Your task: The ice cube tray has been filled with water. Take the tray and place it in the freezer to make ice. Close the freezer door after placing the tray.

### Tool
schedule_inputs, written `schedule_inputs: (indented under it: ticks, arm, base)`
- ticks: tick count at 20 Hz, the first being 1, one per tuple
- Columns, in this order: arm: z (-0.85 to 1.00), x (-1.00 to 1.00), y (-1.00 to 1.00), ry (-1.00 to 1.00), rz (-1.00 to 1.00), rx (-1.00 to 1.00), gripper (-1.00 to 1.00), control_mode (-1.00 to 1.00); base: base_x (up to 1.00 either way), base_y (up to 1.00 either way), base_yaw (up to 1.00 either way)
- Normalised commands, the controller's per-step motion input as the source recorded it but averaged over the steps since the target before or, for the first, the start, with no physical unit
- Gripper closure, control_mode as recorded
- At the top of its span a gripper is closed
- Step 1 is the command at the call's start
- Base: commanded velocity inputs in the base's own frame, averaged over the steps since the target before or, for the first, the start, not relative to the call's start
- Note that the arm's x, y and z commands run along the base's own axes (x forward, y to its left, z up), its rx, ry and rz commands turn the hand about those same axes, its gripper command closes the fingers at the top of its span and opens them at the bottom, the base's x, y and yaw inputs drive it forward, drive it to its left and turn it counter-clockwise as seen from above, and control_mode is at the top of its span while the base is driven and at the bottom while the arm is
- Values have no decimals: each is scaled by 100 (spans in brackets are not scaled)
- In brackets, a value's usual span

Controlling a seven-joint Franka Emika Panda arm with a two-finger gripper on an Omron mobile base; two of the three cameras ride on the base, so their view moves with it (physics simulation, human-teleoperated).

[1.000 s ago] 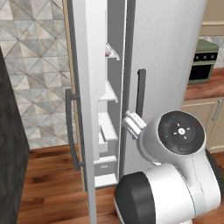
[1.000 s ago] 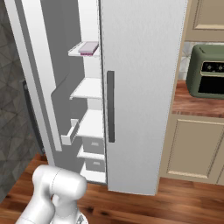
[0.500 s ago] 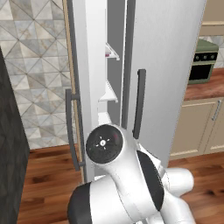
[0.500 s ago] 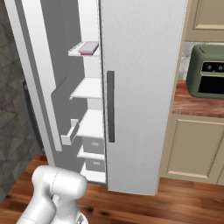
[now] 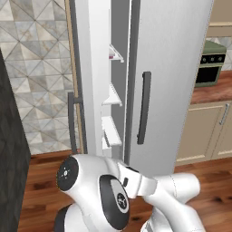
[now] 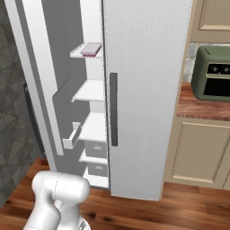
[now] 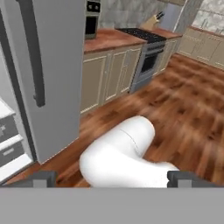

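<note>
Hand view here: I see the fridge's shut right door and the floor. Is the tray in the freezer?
Observer: Yes. The tray lies flat on the top shelf of the freezer.
Operator: Is the freezer door shut?
Observer: No. The freezer door stands wide open, swung out to the left.
Operator: Is the arm at its handle?
Observer: No. The arm is folded low in front of the fridge, and nothing touches the handle.
</note>
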Motion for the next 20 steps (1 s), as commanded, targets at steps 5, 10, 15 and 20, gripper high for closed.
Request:
schedule_inputs:
  ticks: [5,10,15,20]
  arm:
    - [-40,12,0,15,0,-20,-100,-100]
    - [-15,10,2,32,0,-15,-100,-100]
    - [-26,25,23,35,0,-17,-100,-100]
    - [-38,19,36,29,0,-23,-100,-100]
  base:
    - [0,0,0]
    - [0,0,0]
    - [0,0,0]
    - [0,0,0]
